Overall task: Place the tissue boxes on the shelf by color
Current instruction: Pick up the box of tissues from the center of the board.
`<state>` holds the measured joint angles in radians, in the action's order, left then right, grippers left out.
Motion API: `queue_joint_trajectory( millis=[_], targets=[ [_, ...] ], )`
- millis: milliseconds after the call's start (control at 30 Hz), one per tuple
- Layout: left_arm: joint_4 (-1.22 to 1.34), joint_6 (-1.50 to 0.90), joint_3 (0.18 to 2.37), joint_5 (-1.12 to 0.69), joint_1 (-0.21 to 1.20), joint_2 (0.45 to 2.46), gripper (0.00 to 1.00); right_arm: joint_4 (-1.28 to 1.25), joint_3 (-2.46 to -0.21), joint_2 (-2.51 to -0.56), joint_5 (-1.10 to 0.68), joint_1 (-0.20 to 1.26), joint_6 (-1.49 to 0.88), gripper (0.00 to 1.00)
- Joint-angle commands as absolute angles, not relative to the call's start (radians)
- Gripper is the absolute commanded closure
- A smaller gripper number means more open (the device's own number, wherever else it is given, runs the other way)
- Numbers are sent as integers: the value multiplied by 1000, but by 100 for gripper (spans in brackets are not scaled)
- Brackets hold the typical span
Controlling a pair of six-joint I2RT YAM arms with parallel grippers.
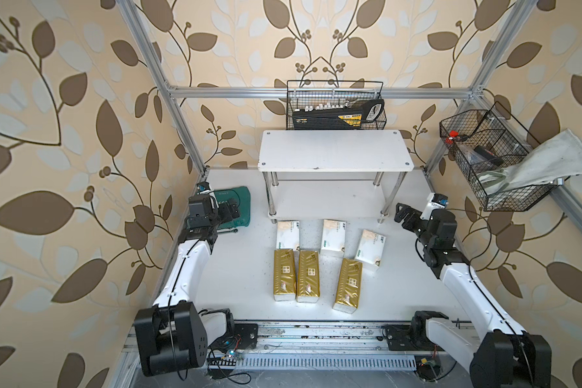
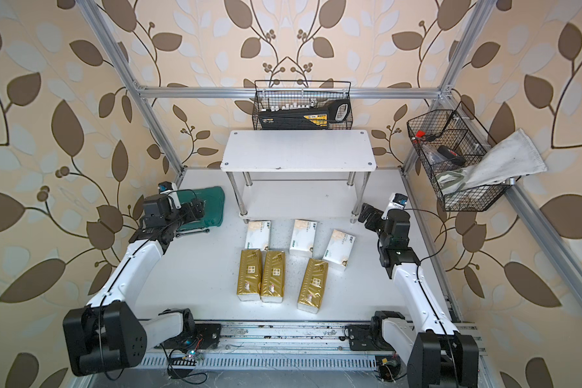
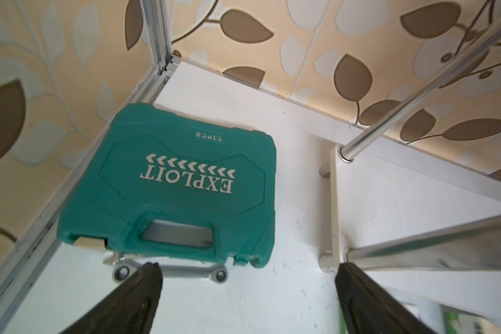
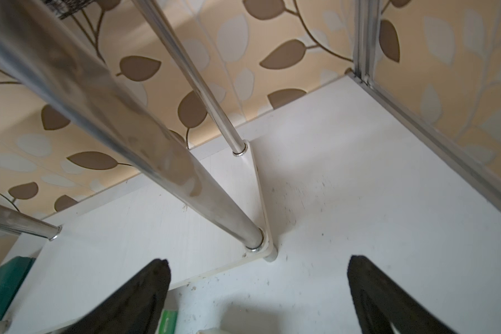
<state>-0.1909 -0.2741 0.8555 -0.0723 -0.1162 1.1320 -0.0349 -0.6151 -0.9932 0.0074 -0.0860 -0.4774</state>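
I saw 6 tissue packs (image 1: 346, 284) before the shelf (image 1: 333, 151): 3 white-and-green packs (image 1: 333, 238) nearest it, 3 gold packs (image 1: 308, 275) farther out. My left gripper (image 1: 232, 211) and right gripper (image 1: 402, 213) flanked the shelf, wide open, empty. I judged the packs light, soft, slippery: best pinched across the narrow middle.

The white table (image 1: 242, 268) carries the shelf (image 1: 333, 151) at upper centre, white tissue boxes (image 1: 333, 236) and gold tissue boxes (image 1: 308, 275) below it, and a green tool case (image 1: 241, 195) at left.

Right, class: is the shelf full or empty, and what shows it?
Empty where visible: the shelf shows both boards bare, and all six tissue boxes lie on the table before it.
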Motion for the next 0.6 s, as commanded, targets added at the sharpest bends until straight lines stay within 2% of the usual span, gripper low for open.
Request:
queue_joint_trajectory(
  millis=[0,200,367,467,567],
  targets=[
    [-425,-427,919,-87,-108,1022,1,202,-647,-944,-120,-97,-610,1],
    [-582,-541,900,-206,-91,888,1,313,-653,-838,-329,-98,-610,1],
    [-670,-586,868,-254,0,823,1,432,-651,-788,-472,-65,-655,1],
    [-727,-587,867,-242,69,790,1,556,-675,-773,-462,39,-639,1],
    [-776,-600,848,-242,112,762,1,688,-711,-757,-364,198,-634,1]
  ],
)
